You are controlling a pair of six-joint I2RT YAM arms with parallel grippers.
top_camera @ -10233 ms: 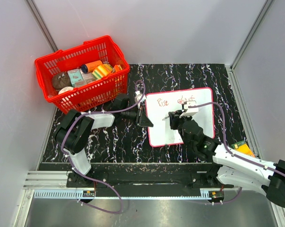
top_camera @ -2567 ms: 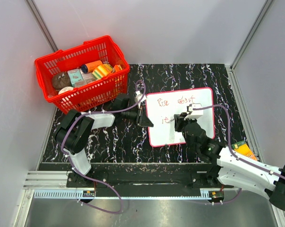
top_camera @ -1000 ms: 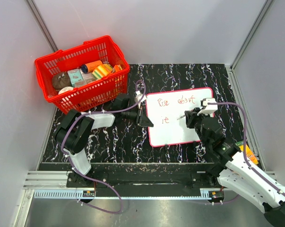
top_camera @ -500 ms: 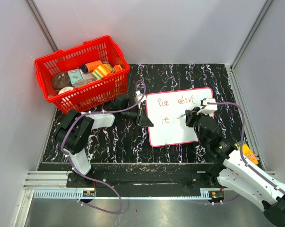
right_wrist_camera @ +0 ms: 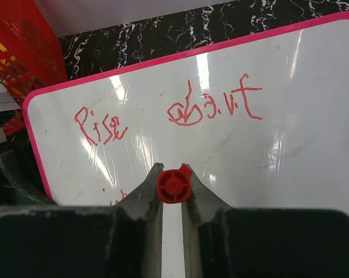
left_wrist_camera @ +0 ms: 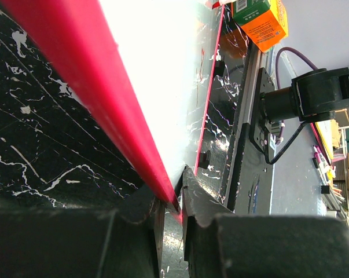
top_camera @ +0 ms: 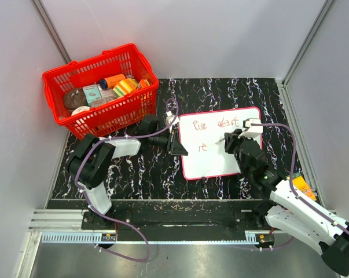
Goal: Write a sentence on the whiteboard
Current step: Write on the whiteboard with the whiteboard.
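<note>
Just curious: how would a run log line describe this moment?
left gripper: clamps whiteboard edge | right gripper: holds red marker | sentence: partly written

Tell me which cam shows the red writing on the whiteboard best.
Right wrist. The sentence fills the frame on the whiteboard, strokes crisp, though the second line is mostly hidden. Top external shows both lines, tiny. Left wrist shows only the board's pink edge and glare, no readable writing.

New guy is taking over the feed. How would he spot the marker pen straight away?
Find the whiteboard lying on the right half of the black marbled table. The right gripper sits over its middle, shut on the marker. It is the only red round-ended stick there, unlike the flat red writing beside it.
</note>
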